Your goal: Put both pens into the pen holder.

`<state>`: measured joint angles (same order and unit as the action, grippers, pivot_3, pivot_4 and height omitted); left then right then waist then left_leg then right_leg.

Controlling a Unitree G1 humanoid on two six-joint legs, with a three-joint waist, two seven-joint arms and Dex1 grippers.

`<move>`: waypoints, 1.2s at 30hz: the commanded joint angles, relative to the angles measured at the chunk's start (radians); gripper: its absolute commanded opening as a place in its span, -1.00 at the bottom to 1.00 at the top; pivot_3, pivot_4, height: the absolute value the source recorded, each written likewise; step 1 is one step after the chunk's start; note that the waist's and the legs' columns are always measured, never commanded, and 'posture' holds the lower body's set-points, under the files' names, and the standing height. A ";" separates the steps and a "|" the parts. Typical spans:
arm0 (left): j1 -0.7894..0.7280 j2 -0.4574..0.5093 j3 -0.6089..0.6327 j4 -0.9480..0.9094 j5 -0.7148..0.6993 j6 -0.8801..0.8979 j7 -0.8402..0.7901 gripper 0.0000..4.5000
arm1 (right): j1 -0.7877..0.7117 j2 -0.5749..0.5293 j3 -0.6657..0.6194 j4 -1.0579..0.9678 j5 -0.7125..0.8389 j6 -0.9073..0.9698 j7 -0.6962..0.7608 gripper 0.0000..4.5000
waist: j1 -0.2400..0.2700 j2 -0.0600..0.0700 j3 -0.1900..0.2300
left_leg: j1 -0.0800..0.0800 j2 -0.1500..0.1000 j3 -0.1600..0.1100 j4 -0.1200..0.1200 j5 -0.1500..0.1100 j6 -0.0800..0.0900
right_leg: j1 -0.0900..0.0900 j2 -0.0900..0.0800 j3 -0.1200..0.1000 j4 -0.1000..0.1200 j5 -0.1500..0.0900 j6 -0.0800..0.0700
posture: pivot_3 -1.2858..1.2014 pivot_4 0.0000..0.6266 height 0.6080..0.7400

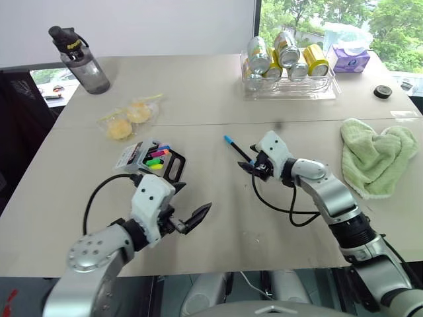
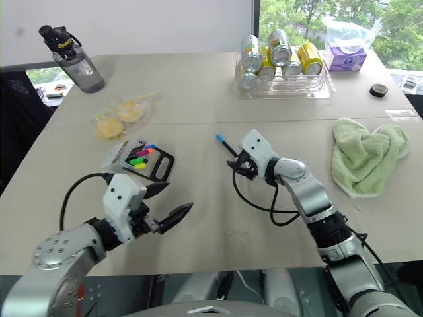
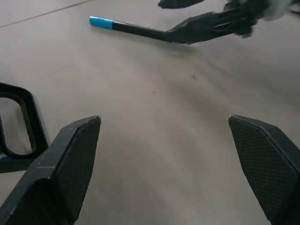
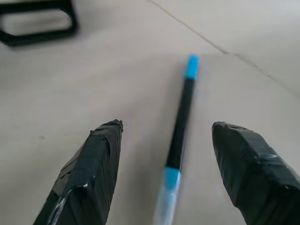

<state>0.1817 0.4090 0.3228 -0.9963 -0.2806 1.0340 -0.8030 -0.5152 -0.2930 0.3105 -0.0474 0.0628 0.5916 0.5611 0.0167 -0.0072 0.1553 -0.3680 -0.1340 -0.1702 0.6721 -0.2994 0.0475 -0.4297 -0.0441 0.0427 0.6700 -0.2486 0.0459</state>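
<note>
Blue-ended pen (image 4: 180,133) lying flat on table (image 1: 218,105), mid-table, right of pen holder (image 1: 151,160). We are seeing our right gripper (image 4: 172,174) straddling pen, fingers apart on either side, not touching it. Pen holder sitting left of centre, coloured markers showing inside, black frame end facing right. Our left gripper (image 3: 171,173) hovering near holder, jaws gaping wide, holding nothing. Farther back: tray of cans (image 1: 289,82), water bottle (image 1: 80,61), green cloth (image 1: 377,157) at right.

Bright daylight enters from the window (image 1: 330,16) behind; shadows fall soft; wrist views show motion blur.
</note>
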 commanded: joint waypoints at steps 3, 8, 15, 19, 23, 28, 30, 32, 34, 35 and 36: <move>-0.030 0.077 0.095 -0.023 -0.121 0.028 0.005 0.99 | -0.025 0.046 -0.012 -0.026 -0.043 0.139 -0.095 0.44 | -0.004 0.000 0.000 | 0.001 0.000 0.000 0.000 0.000 0.000 | 0.000 0.000 0.000 0.000 0.000 0.000 | 0.03 -0.52 1.00; -0.041 0.127 0.095 -0.013 -0.179 0.028 0.036 1.00 | -0.019 0.035 -0.001 -0.046 -0.031 0.203 -0.070 -0.14 | -0.006 0.001 -0.001 | 0.003 0.000 0.001 -0.001 0.000 -0.001 | 0.002 0.001 0.001 0.000 0.000 0.000 | 0.03 -0.52 1.00; -0.070 0.167 0.069 0.020 -0.229 0.013 0.098 1.00 | -0.007 0.063 -0.033 -0.065 0.002 0.193 -0.075 -1.00 | -0.005 0.001 -0.001 | 0.004 0.000 0.001 -0.001 0.000 -0.001 | 0.002 0.001 0.001 0.000 0.000 -0.001 | 0.03 -0.52 1.00; -0.136 0.113 -0.015 0.075 -0.200 0.012 0.226 1.00 | 0.011 0.109 -0.081 -0.067 0.016 0.130 -0.124 -1.00 | -0.004 0.001 -0.001 | 0.004 0.000 0.001 -0.002 0.001 -0.001 | 0.002 0.001 0.001 0.000 0.000 -0.001 | 0.03 -0.52 1.00; -0.240 -0.143 -0.029 0.129 -0.265 0.016 0.406 1.00 | 0.020 0.166 -0.177 -0.076 0.109 -0.015 -0.095 -1.00 | -0.005 -0.002 -0.002 | 0.004 0.000 0.001 -0.001 0.001 -0.001 | 0.002 0.001 -0.001 0.000 0.001 0.000 | 0.03 -0.52 1.00; -0.410 -0.434 0.008 0.221 -0.389 -0.011 0.589 1.00 | 0.074 0.157 -0.203 -0.178 0.276 -0.109 0.089 -1.00 | -0.005 -0.003 -0.002 | 0.003 0.000 -0.001 0.000 0.001 -0.001 | 0.003 0.001 -0.001 0.000 0.001 0.000 | 0.03 -0.52 1.00; -0.462 -0.472 0.029 0.246 -0.431 -0.015 0.635 1.00 | 0.096 0.152 -0.192 -0.206 0.297 -0.141 0.118 -1.00 | -0.012 -0.003 -0.002 | 0.003 0.000 -0.001 0.000 0.001 -0.001 | 0.003 0.001 0.000 0.000 0.001 0.000 | 0.03 -0.52 1.00; -0.493 -0.481 0.040 0.265 -0.471 -0.020 0.667 1.00 | 0.113 0.153 -0.184 -0.221 0.312 -0.169 0.136 -1.00 | -0.021 -0.003 -0.002 | 0.003 0.000 0.000 -0.001 0.001 -0.001 | 0.003 0.001 0.000 0.000 0.001 0.000 | 0.03 -0.52 1.00; -0.509 -0.476 0.033 0.281 -0.505 -0.021 0.686 1.00 | 0.137 0.146 -0.170 -0.243 0.337 -0.193 0.176 -1.00 | -0.029 -0.003 -0.002 | 0.004 0.000 0.001 0.000 0.001 -0.001 | 0.002 0.001 0.000 0.001 0.001 0.000 | 0.03 -0.52 1.00; -0.511 -0.469 0.026 0.285 -0.518 -0.021 0.691 1.00 | 0.144 0.143 -0.164 -0.249 0.344 -0.202 0.189 -1.00 | -0.029 -0.003 -0.002 | 0.004 0.000 0.001 0.000 0.001 -0.001 | 0.002 0.001 0.000 0.001 0.001 0.000 | 0.03 -0.52 1.00; -0.509 -0.461 0.017 0.289 -0.527 -0.023 0.695 1.00 | 0.149 0.140 -0.161 -0.255 0.353 -0.209 0.200 -1.00 | -0.030 -0.003 -0.002 | 0.004 0.000 0.001 0.000 0.001 -0.001 | 0.002 0.001 0.000 0.001 0.001 0.000 | 0.03 -0.52 1.00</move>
<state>-0.3157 -0.0556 0.3514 -0.6917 -0.7719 1.0264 -0.1164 -0.3638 -0.1555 0.1437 -0.2426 0.3822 0.4179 0.7357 -0.0129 -0.0098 0.1529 -0.3642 -0.1337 -0.1694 0.6718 -0.2988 0.0464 -0.4274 -0.0429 0.0425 0.6707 -0.2480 0.0456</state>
